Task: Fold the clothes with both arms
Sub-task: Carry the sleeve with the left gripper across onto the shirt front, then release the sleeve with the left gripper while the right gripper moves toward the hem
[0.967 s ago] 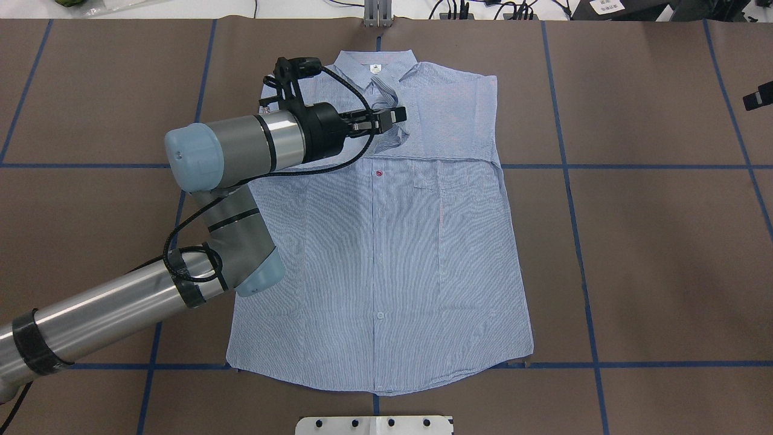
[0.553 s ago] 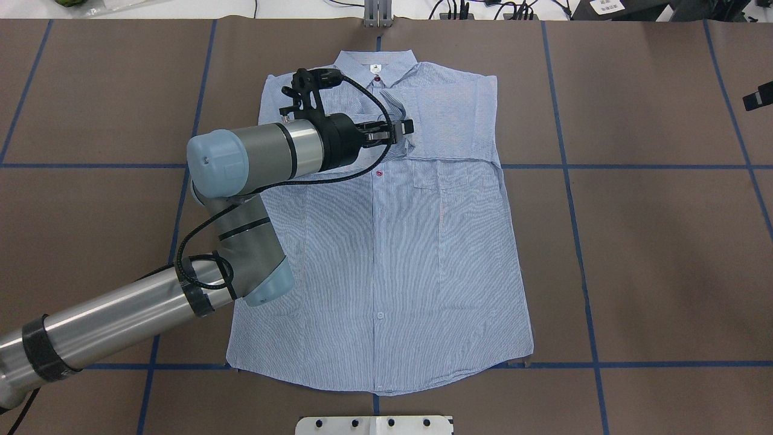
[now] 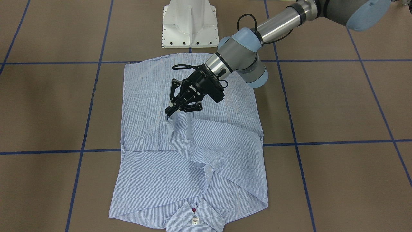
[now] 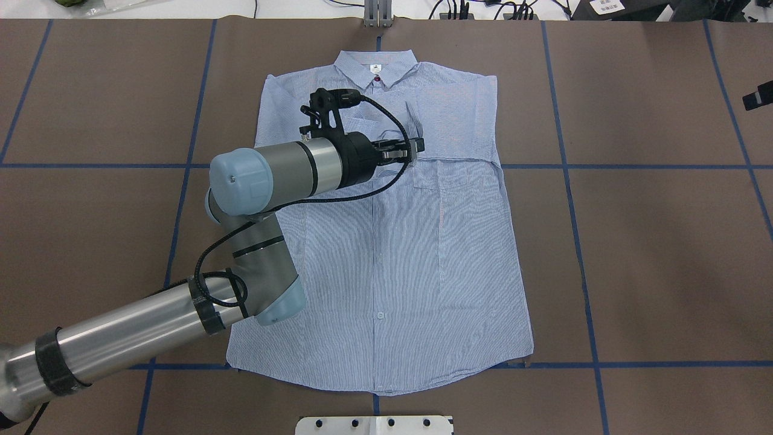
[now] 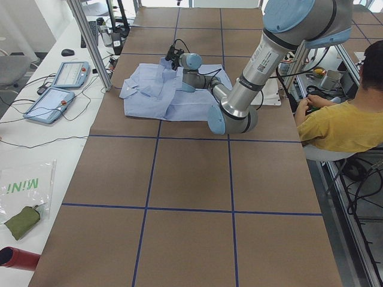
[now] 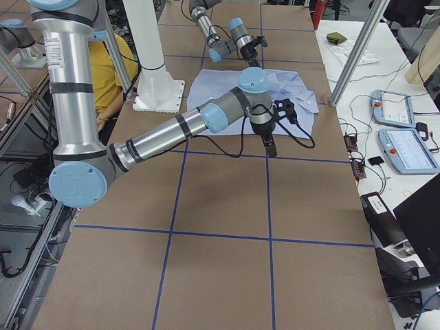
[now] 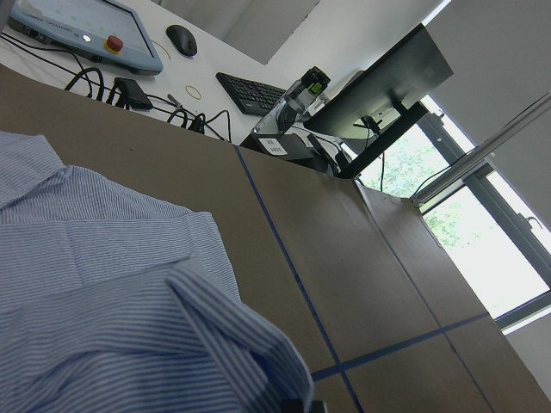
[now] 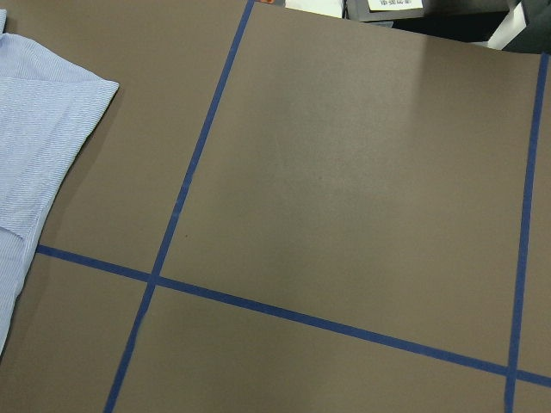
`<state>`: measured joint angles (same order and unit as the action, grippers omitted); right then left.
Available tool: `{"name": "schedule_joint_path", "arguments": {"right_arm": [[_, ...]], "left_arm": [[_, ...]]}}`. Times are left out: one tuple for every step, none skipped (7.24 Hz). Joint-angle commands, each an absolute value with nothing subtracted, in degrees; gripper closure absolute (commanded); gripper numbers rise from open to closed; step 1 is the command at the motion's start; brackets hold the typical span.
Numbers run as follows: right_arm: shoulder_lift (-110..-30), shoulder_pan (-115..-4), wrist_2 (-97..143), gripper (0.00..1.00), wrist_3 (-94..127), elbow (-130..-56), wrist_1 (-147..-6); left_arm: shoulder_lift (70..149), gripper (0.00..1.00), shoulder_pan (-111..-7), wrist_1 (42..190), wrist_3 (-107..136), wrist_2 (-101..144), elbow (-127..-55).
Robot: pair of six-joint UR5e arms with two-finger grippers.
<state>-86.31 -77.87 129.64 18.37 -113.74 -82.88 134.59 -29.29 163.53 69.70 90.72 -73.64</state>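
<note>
The light blue striped shirt (image 4: 398,260) lies flat, front up, with its collar (image 4: 375,63) at the table's far side. My left arm reaches over its chest, and the left gripper (image 4: 418,145) is shut on the end of a sleeve (image 3: 193,141), holding the cloth lifted in a ridge above the shirt (image 3: 193,180). The other sleeve (image 4: 453,121) lies folded flat across the upper chest. The left wrist view shows striped cloth (image 7: 103,292) right under the fingers. My right gripper (image 4: 758,96) hovers over bare table far off the shirt's side; I cannot tell whether it is open.
Blue tape lines (image 4: 567,181) grid the brown table. The white pedestal base (image 3: 189,24) stands at the shirt's hem side. A seated person in yellow (image 5: 341,119) is beside the table, and teach pendants (image 5: 60,89) lie on the side bench.
The left gripper has carried the sleeve end to the right and toward the robot, across the chest. The cloth bunched near the collar has flattened, uncovering the collar button.
</note>
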Motion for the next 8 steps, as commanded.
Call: {"name": "schedule_joint_path", "arguments": {"right_arm": [[-86.31, -77.87, 129.64, 0.0, 18.37, -113.73, -82.88], [-86.31, -77.78, 129.64, 0.0, 18.46, -113.82, -82.88], [-86.31, -77.78, 129.73, 0.0, 18.98, -114.17, -82.88], [-86.22, -77.52, 129.73, 0.0, 24.21, -114.87, -82.01], [-87.35, -75.43, 129.55, 0.0, 30.7, -115.57, -76.52], [-89.89, -71.93, 128.68, 0.0, 37.29, -116.01, -70.2], [-92.52, -68.24, 127.28, 0.0, 42.83, -117.23, -65.96], [-95.07, -63.07, 123.61, 0.0, 48.81, -120.64, -64.79]], "left_arm": [[134.91, 0.0, -25.76, 162.86, 69.35, 87.72, -73.65], [134.56, 0.0, -25.75, 162.77, 67.69, 88.06, -74.26], [134.04, 0.0, -25.84, 161.47, 64.28, 90.07, -74.44], [132.29, 0.0, -25.93, 156.32, 62.16, 92.7, -77.84], [128.97, 0.0, -26.19, 150.88, 58.83, 95.25, -84.22], [125.19, 0.0, -26.45, 143.77, 57.06, 96.32, -91.6], [121.85, 0.0, -26.63, 137.09, 56.87, 96.33, -97.59], [117.9, 0.0, -26.89, 132.67, 56.95, 96.33, -103.48]]}}
